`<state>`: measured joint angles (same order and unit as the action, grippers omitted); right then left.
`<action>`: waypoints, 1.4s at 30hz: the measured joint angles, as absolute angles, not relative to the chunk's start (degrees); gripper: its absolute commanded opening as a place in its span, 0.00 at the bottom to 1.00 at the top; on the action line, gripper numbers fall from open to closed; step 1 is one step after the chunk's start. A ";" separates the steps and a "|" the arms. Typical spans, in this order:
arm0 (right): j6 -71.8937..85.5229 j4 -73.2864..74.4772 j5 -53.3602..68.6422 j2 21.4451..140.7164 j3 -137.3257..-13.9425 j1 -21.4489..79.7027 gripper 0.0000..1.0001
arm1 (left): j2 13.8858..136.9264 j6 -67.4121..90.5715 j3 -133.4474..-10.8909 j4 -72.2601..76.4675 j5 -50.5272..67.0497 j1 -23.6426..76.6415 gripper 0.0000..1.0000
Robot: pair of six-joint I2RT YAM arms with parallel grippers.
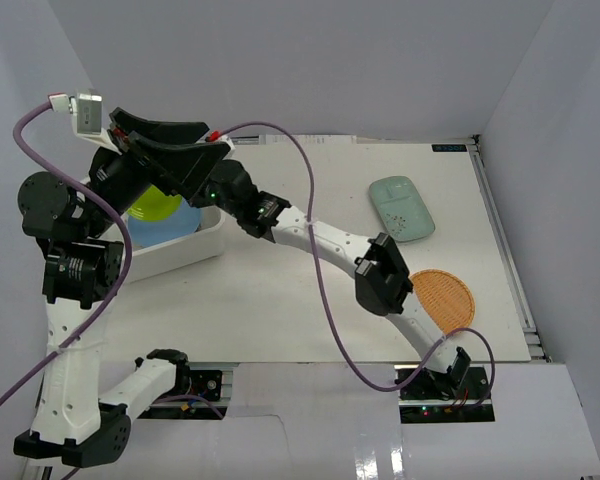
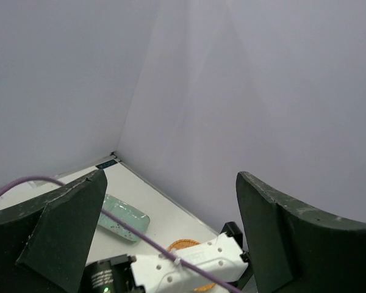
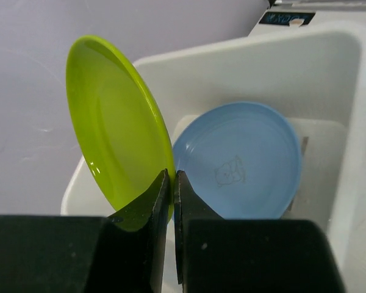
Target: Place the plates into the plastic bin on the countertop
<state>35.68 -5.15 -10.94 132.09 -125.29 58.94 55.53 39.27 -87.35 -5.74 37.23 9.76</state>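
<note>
Grey walls (image 1: 280, 60) ring the white counter (image 1: 280, 290); at 9 o'clock, over the bin (image 1: 170, 258), the right hand (image 3: 172, 183) pinches a green plate (image 3: 119, 134), and the left hand (image 2: 171, 176) is wide open.

Both arms are built alike, with white moulded link shells between chunky black joint housings. The left arm (image 1: 65, 330) has a thin purple cable (image 1: 20, 130) that runs to a small red plug. The right arm (image 1: 330, 245) has a second purple cable (image 1: 270, 124), strapped to its shell with a white cable tie (image 2: 178, 261). A small green light (image 1: 212, 194) glows on one of its black joints. The left gripper (image 2: 171, 177) has dull, dark wedge-shaped fingers (image 2: 67, 226) with pale, scuffed edges. The right gripper (image 3: 172, 177) has glossy black fingers (image 3: 140, 232) that taper to thin tips.
</note>
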 measured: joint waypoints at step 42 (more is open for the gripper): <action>35.99 -5.50 7.42 39.18 -27.92 -13.34 0.38 | 107.35 40.86 -71.90 -5.82 14.46 57.06 0.85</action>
<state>35.99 -5.50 7.42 39.18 -27.92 -13.34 107.35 40.86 -71.90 -5.82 14.46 57.06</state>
